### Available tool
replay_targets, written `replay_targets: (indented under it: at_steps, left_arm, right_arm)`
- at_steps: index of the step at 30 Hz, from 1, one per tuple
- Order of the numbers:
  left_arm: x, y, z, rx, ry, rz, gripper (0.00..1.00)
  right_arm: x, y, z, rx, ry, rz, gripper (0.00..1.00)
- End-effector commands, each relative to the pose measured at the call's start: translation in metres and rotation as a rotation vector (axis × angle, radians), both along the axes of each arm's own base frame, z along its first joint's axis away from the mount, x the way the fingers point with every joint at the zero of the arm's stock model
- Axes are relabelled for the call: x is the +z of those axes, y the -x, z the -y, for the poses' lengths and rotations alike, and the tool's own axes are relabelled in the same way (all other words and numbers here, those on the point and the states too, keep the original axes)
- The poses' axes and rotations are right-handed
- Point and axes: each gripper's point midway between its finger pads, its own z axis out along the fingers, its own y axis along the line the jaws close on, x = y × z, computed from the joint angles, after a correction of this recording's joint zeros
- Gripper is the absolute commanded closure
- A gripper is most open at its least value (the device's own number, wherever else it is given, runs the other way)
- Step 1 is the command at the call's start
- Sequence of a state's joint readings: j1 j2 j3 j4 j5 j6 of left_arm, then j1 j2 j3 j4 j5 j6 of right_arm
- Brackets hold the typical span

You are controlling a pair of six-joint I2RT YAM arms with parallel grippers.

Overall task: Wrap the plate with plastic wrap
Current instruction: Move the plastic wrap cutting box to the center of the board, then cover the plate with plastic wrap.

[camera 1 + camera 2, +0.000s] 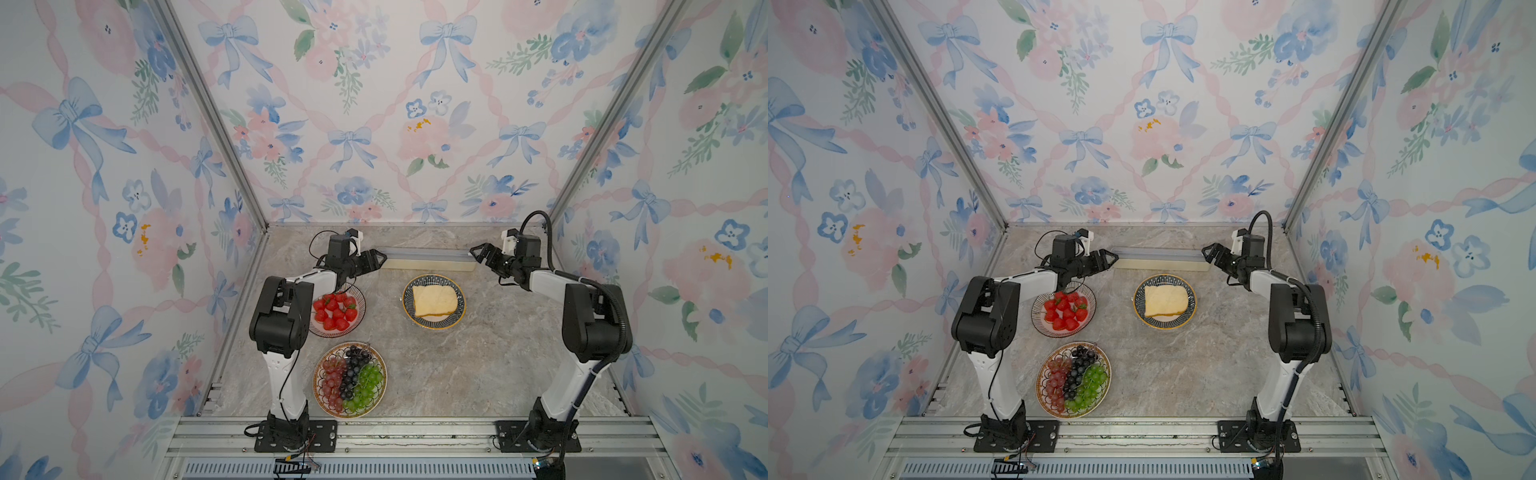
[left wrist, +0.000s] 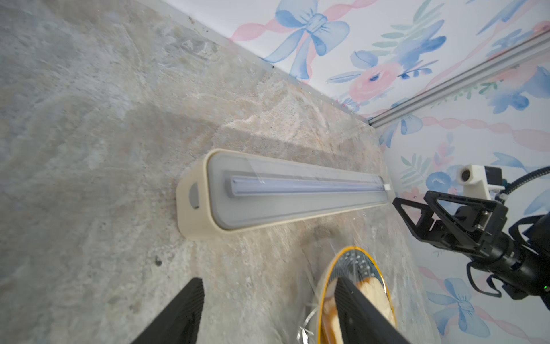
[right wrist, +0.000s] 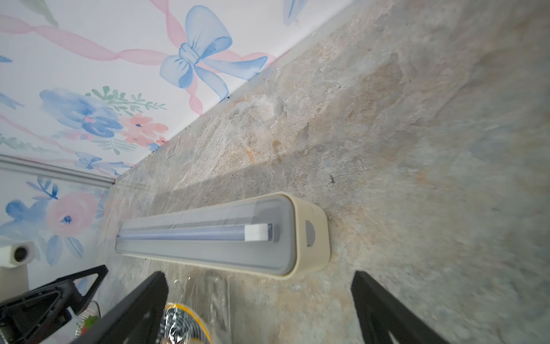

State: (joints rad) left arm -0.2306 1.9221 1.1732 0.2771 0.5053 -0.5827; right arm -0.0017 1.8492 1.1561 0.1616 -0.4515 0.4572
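The plate [image 1: 434, 278] [image 1: 1165, 278], dark blue with a gold rim, holds a slice of bread [image 1: 434, 301] at the table's middle. Clear crinkly plastic wrap [image 3: 214, 295] [image 2: 308, 324] lies over the plate [image 2: 354, 256] and on the table beside it. The long cream box [image 1: 428, 259] [image 1: 1160, 258] lies just behind the plate, its white slider [image 3: 256, 233] at the right end. My left gripper [image 1: 381, 257] [image 2: 268, 281] hovers open at the box's left end. At the box's right end my right gripper [image 1: 475, 253] [image 3: 259, 275] stands open. Neither holds anything.
A glass plate of strawberries [image 1: 360, 320] sits under my left forearm. In front of it, near the table's front edge, is a plate of red, dark and green grapes [image 1: 383, 374]. Flowered walls close in the back and both sides.
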Motion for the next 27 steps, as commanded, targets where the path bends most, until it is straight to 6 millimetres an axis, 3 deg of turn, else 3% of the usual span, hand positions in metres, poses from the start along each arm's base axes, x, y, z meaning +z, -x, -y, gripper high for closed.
replay_targets:
  at_steps: [1, 6, 11, 18, 27]
  left_arm:
    - [0.027, 0.03, 0.021, -0.106, -0.049, 0.102, 0.29]
    - [0.012, 0.064, 0.071, -0.272, -0.024, 0.07, 0.3]
    - [-0.005, 0.058, 0.096, -0.32, -0.036, 0.058, 0.29]
    - [-0.036, 0.052, 0.097, -0.317, -0.082, 0.03, 0.29]
    - [-0.072, 0.066, 0.099, -0.35, -0.088, -0.051, 0.28]
  right_arm:
    - [0.008, 0.038, -0.023, 0.172, 0.157, -0.003, 0.07]
    - [0.003, 0.06, -0.078, 0.319, 0.068, -0.015, 0.16]
    - [-0.012, 0.055, -0.109, 0.363, 0.071, -0.033, 0.1]
    - [-0.041, 0.044, -0.109, 0.348, 0.092, -0.1, 0.08]
    - [-0.07, 0.054, -0.098, 0.354, 0.157, -0.202, 0.06]
